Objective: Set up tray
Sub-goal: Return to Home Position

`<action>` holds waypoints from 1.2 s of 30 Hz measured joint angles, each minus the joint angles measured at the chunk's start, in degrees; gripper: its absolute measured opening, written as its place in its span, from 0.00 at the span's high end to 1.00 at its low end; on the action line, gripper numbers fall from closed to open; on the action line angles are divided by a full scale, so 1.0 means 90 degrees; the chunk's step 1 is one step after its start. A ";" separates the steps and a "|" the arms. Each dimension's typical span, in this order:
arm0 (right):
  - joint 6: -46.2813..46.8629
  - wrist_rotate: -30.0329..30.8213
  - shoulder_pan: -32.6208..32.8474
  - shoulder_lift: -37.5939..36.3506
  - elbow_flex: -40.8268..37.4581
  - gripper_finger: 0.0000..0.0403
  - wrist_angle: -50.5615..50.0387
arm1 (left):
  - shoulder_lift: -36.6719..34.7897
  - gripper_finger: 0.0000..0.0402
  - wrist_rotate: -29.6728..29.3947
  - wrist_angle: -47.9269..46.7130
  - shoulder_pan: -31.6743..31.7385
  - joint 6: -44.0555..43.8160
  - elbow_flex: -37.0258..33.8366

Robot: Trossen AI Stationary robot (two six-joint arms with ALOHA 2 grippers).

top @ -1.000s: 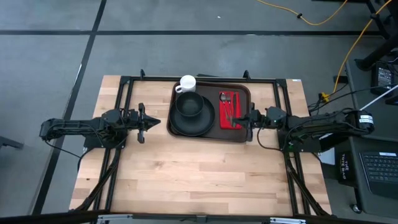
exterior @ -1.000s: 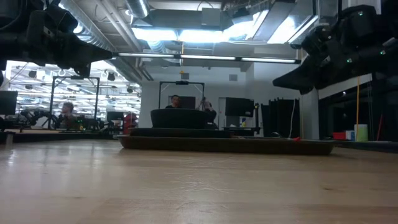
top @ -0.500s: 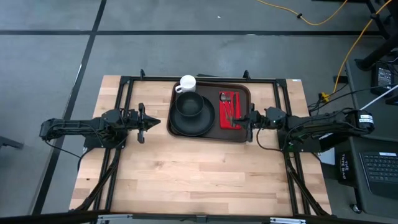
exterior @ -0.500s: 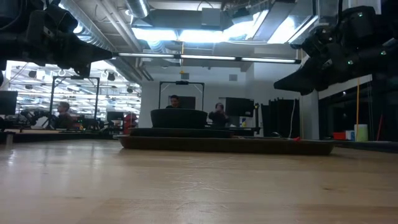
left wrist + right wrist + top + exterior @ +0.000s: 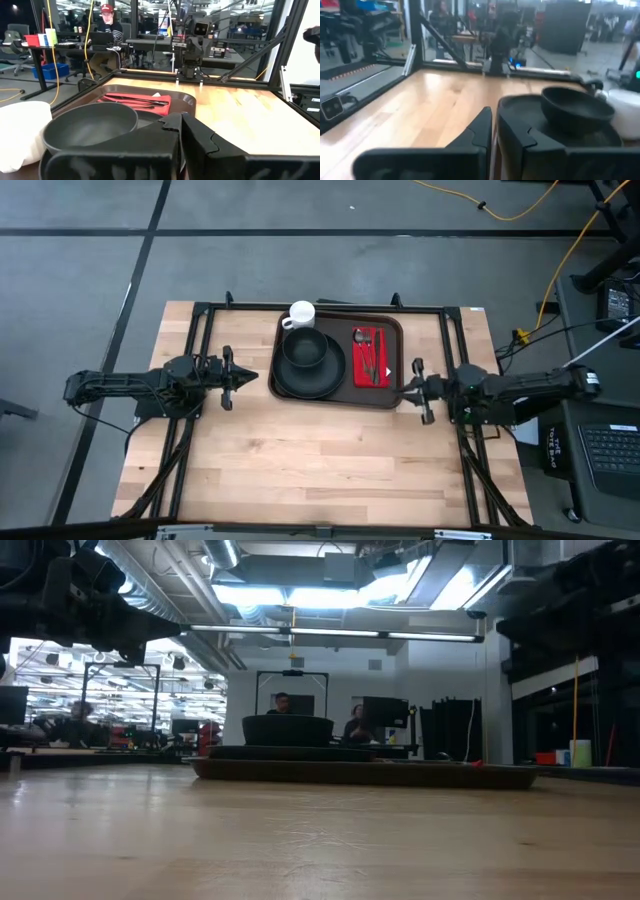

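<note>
1. Tray point(image 5: 395, 340): dark brown, rectangular, raised rim. Upper centre of the high view, flat on the wooden table point(image 5: 300, 460).
2. Black plate point(image 5: 290, 388): left half of the tray, carrying a black bowl point(image 5: 303, 347).
3. White cup point(image 5: 301, 314): at the tray's top edge, just above the bowl.
4. Red napkin point(image 5: 357, 370): right half of the tray, bearing black cutlery point(image 5: 370, 355) laid lengthwise.
5. Left gripper point(image 5: 252, 378): centre left of the high view, just left of the tray, apart from it. Fingers point(image 5: 200, 140) pressed together, holding nothing.
6. Right gripper point(image 5: 402, 390): by the tray's lower right corner in the high view. Fingers point(image 5: 515, 132) pressed together, holding nothing.
7. Person point(image 5: 107, 22): red cap, seated at a desk, upper left of the left wrist view.
</note>
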 joint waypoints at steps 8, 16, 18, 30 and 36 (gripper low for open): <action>-0.0093 -0.0004 0.0294 -0.0851 0.0000 0.92 -0.0174 | 0.0000 0.99 0.0000 -0.0004 -0.0002 0.0000 0.0002; -0.0120 -0.0153 0.0314 -0.2146 -0.0002 0.92 -0.1792 | 0.0000 0.99 0.0000 -0.0004 -0.0002 0.0000 0.0002; -0.0108 -0.0159 0.0314 -0.2367 -0.0002 0.92 -0.2074 | 0.0000 0.99 0.0000 -0.0002 0.0000 0.0000 0.0002; 0.0220 -0.0067 0.0312 -0.2738 -0.0004 0.92 -0.2366 | 0.0000 0.99 0.0000 -0.0004 -0.0002 0.0000 0.0002; 0.0223 -0.0052 0.0312 -0.2733 -0.0004 0.92 -0.2365 | 0.0000 0.99 0.0002 -0.0004 0.0000 0.0000 0.0001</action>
